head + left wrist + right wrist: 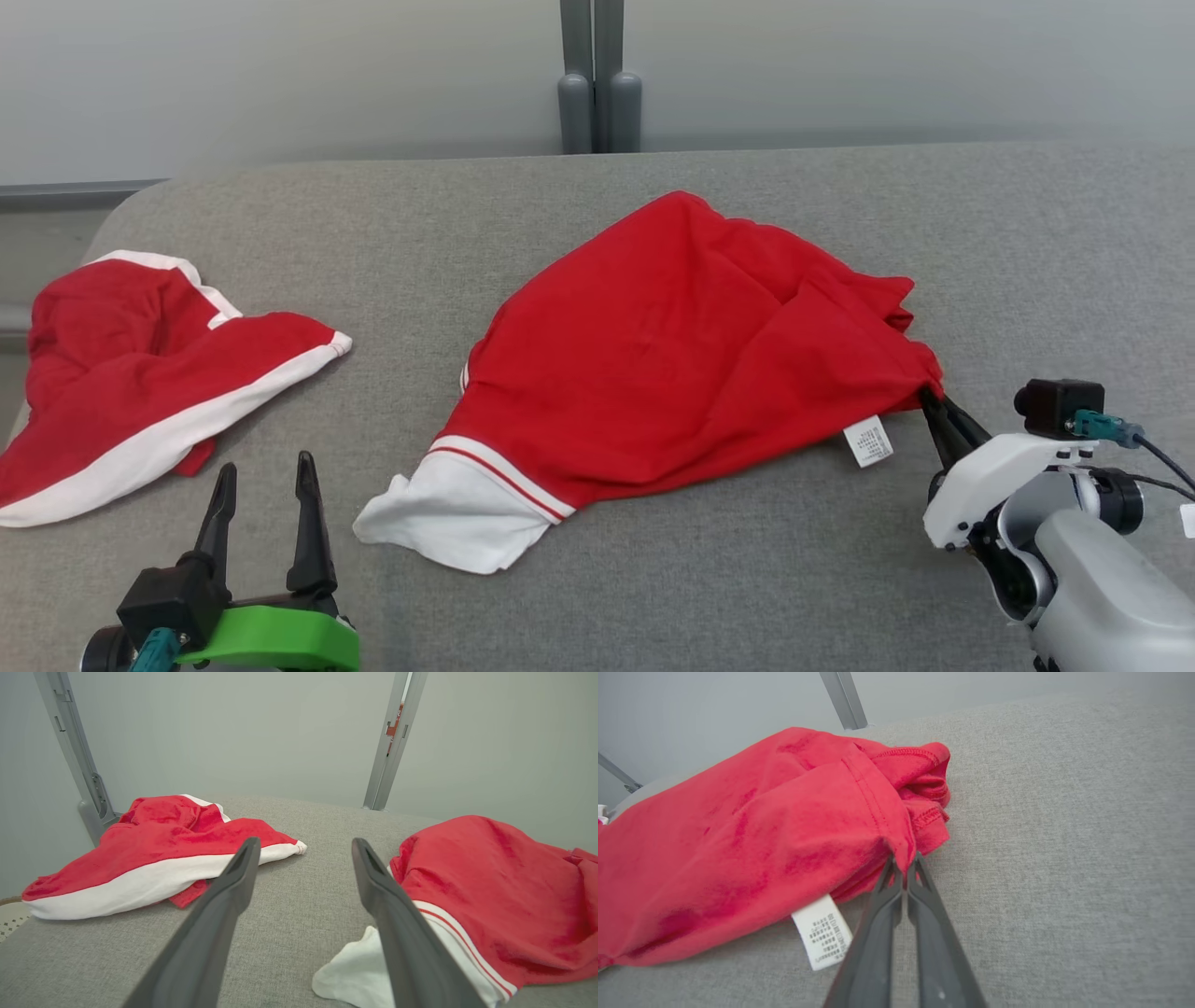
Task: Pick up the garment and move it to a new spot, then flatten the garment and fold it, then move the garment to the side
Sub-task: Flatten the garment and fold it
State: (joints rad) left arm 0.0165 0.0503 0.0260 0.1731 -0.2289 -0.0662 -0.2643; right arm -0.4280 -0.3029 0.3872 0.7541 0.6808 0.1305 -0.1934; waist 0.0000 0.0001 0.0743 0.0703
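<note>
A red garment (691,355) with a white hem and a white care label (868,441) lies crumpled in the middle of the grey table. My right gripper (932,399) is shut on its right-hand corner; in the right wrist view the fingertips (903,868) pinch a fold of red cloth (784,830) beside the label (822,931). My left gripper (266,485) stands open at the lower left, apart from the garment. In the left wrist view, nothing is between its two fingers (303,849), and the garment's white hem (359,970) lies by the right finger.
A second red garment with a white band (140,373) lies at the table's left edge, also seen in the left wrist view (154,854). Grey posts (597,84) stand behind the table's far edge. The table (1027,261) shows bare grey fabric to the right.
</note>
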